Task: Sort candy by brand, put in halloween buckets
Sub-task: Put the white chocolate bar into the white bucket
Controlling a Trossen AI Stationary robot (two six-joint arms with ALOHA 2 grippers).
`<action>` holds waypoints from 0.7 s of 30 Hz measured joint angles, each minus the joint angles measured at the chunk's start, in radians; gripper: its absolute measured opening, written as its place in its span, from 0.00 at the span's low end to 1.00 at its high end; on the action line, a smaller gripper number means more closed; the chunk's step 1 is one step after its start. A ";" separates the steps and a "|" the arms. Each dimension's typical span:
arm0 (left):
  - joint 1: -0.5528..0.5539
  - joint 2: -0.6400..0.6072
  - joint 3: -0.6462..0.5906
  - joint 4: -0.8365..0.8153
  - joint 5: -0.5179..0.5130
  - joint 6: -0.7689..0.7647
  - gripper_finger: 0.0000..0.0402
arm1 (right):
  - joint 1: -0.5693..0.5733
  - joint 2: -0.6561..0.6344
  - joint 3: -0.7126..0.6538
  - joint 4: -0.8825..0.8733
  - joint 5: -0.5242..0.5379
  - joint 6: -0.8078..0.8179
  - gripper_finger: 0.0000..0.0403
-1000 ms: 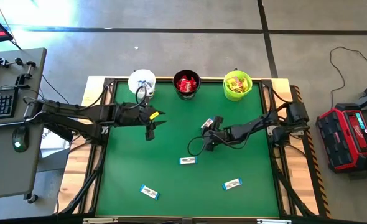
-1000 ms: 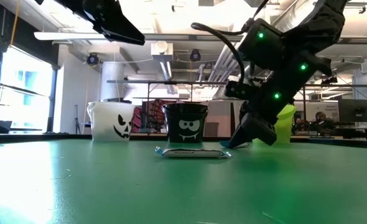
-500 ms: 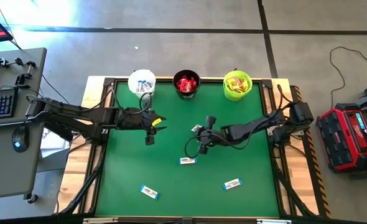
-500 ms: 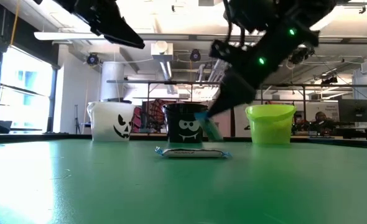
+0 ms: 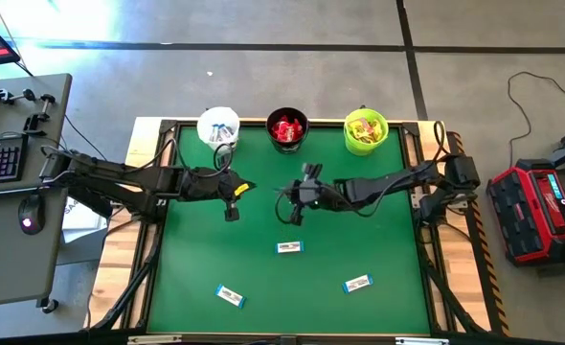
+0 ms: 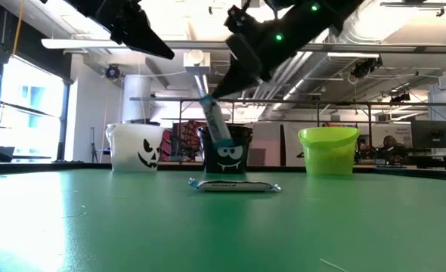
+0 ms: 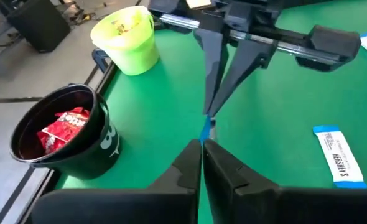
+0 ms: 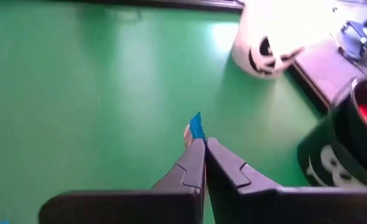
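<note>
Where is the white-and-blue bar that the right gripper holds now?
The white-and-blue bar hangs in the air from the right gripper, above the table's middle, just in front of the black bucket.

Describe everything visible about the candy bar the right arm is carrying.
The carried bar is a narrow white packet with blue ends, apparently a shiny flat wrapper. It hangs tilted, pinched at its upper end by the right hand, whose fingers are shut on it, above the table with its lower end free. It is near the black bucket, touching nothing else.
</note>
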 joint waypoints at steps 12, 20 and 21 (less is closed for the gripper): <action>-0.002 -0.105 0.000 0.032 0.021 -0.002 0.00 | -0.084 0.060 0.108 0.105 -0.069 -0.075 0.00; -0.002 -0.136 -0.020 0.077 0.059 0.017 0.00 | -0.108 0.072 0.116 -0.029 -0.140 -0.059 0.00; -0.002 -0.145 -0.046 0.115 0.065 0.020 0.00 | -0.109 0.072 0.116 -0.061 -0.159 -0.056 0.01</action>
